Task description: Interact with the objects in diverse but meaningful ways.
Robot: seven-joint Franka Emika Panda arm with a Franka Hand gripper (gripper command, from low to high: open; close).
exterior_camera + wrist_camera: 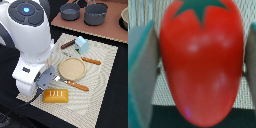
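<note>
Above beige woven matting (143,12), the hand (198,60) is closing on the red tomato (200,65) between its fingers (140,70).

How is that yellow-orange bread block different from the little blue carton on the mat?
The bread block is yellow-orange, while the blue carton is pale blue. The bread block is a low, long slab lying flat with ridges on top; the blue carton is house-shaped with a peaked top. The bread block sits at the mat's near edge beside the robot, the blue carton at the far side near the sausage stick. Both rest on the same mat, untouched.
</note>
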